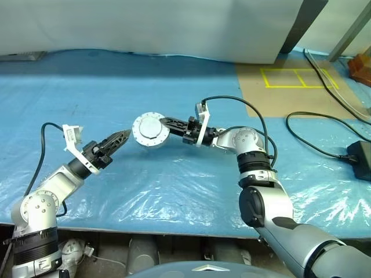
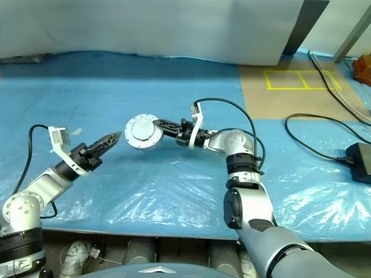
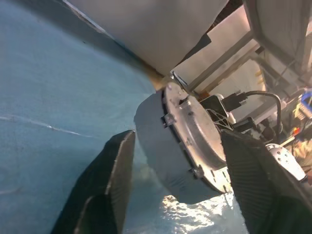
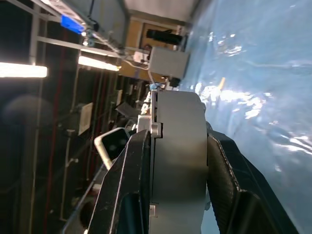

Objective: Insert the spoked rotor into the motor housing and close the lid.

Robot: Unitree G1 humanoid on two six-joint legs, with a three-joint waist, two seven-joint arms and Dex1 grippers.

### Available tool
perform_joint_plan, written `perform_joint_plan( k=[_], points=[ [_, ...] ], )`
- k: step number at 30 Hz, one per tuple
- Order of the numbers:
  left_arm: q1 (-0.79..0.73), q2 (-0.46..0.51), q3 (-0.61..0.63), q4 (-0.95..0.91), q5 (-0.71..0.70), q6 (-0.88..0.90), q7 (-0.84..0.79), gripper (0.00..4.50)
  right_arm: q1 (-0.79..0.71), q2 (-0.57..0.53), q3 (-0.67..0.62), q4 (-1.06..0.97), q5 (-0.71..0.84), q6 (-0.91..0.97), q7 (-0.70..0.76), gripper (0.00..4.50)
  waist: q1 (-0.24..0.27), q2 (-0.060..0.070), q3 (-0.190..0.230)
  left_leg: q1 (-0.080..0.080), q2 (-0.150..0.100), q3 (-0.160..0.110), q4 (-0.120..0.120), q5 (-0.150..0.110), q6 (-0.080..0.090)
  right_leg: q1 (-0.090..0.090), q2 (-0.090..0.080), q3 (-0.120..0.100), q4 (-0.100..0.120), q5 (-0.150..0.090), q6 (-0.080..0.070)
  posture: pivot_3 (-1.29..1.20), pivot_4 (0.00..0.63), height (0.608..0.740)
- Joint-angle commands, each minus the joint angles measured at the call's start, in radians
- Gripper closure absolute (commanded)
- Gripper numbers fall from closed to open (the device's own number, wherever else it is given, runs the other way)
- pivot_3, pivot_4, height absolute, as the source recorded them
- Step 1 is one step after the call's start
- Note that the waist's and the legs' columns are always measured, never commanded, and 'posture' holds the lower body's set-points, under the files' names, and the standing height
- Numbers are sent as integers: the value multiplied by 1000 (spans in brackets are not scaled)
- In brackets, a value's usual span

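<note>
Gripping the motor housing (image 1: pixel 150 131) across its flat faces, the right gripper (image 1: pixel 165 123) has one finger on the lid (image 4: pixel 152 161) side and one on the back, so the closed housing is held roughly flat above the blue sheet (image 1: pixel 174 179), its axis near upright. The left gripper (image 1: pixel 119 139) is just beside the rim, fingers spread and empty, pointing at it. The lid seems already seated; setting it down is probably left.

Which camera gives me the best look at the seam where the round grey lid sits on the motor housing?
The right wrist view: the round grey metal motor housing is edge-on, with the silvery-rimmed lid flush against it between the right gripper fingers. The left wrist view shows it obliquely; the head views show only the lid's face.
</note>
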Motion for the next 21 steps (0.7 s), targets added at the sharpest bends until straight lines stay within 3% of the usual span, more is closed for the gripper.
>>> perform_joint_plan(
  k=[1, 2, 21],
  points=[
    [2, -39, 33, -26, -120, 15, 45, 357, -46, 13, -34, -64, 79, 11, -3, 3293, 2, 0, 0, 0, 0, 0, 0, 0, 0, 0, 0, 0, 0, 0, 0, 0, 150, 740],
    [2, -51, 31, -33, -132, 12, 56, 23, -50, 13, -35, -66, 84, 12, -7, 3293, 4, 0, 0, 0, 0, 0, 1, 0, 0, 0, 0, 0, 1, 0, 0, 0, 150, 740],
    [-96, -210, -136, -33, -113, -56, 143, 23, -64, 17, -10, -103, 112, 29, -26, 3293, 10, -1, 1, -1, 0, -2, 6, 0, 0, 1, 0, 0, 3, 0, 0, 0, 150, 740]
  ],
)
